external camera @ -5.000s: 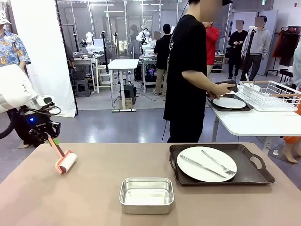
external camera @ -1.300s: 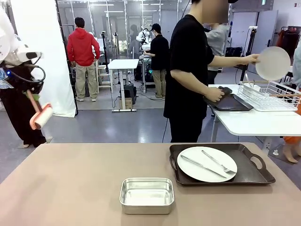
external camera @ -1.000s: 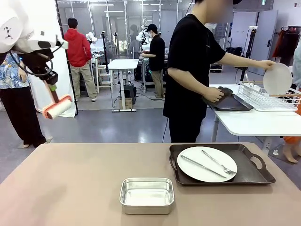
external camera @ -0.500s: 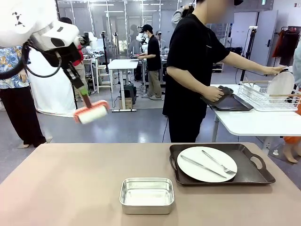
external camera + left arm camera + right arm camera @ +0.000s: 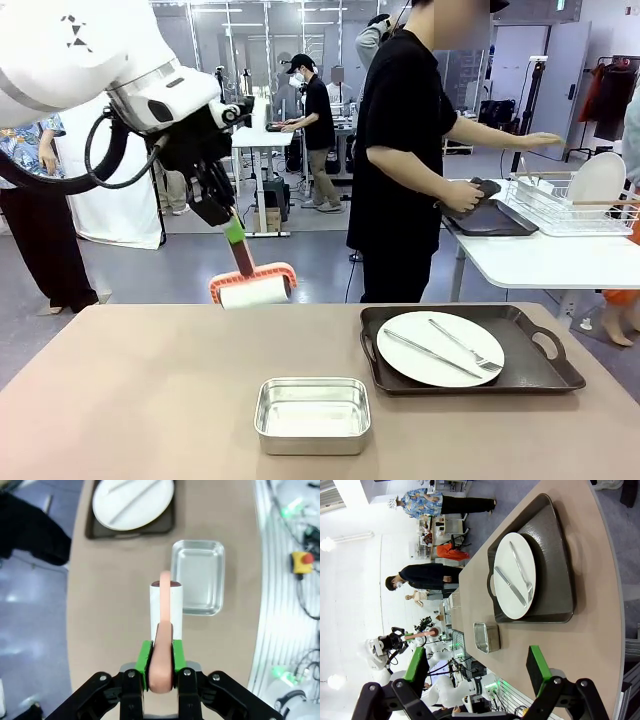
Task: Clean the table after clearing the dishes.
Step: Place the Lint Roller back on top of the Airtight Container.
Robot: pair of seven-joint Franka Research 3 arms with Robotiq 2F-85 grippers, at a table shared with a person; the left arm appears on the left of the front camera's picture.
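Left wrist view: the top edge crops the round white plate (image 5: 134,502) and its dark rectangular tray (image 5: 91,522). The salmon-pink roller handle (image 5: 162,655) covers a strip of the white lint roll (image 5: 155,610). My left jaws flank the handle's grip end. Front view: the taupe-brown bench (image 5: 130,400) is cut off at the bottom and both sides.

Front camera looks across the table (image 5: 130,400); all views share the plate (image 5: 440,348).
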